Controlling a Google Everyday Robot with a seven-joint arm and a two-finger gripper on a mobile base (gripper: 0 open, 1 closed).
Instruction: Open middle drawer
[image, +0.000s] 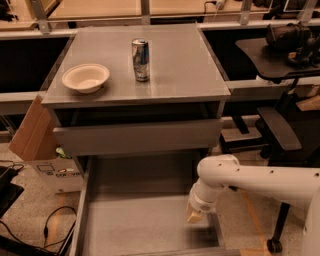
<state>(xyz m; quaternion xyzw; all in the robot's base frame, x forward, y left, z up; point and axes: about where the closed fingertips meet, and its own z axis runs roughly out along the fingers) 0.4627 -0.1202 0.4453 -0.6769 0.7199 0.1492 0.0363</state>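
The grey cabinet has an upper drawer front standing slightly out. Directly beneath it the middle drawer is pulled far out toward me. Its shallow grey box is open and looks empty, and its front panel is cut off by the bottom of the view. My gripper hangs from the white arm, which comes in from the right. It sits at the drawer's right side wall, near the front end, just over the drawer floor.
A white bowl and a drink can stand on the cabinet top. A cardboard box leans at the left, with cables on the floor. A black office chair stands at the right.
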